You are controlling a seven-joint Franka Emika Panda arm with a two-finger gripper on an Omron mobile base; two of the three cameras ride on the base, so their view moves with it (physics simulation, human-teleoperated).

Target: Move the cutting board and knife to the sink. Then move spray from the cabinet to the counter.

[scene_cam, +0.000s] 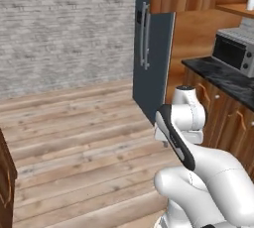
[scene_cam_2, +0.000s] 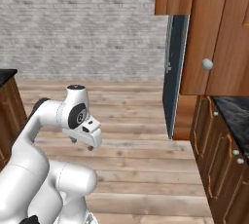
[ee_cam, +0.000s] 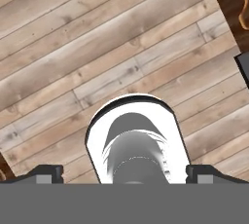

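Hand [ee_cam: 124, 174] spread wide, empty, above wooden floor [ee_cam: 73, 47]; no legible writing on microwave [scene_cam: 234, 52].

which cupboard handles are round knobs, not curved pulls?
The upper cupboard in the right base view: one round grey knob on its door. The lower cupboards under the counter carry round knobs too.

Glossy white rounded arm [scene_cam: 198, 172], black joint bands, dark claw [ee_cam: 124, 173] tips.
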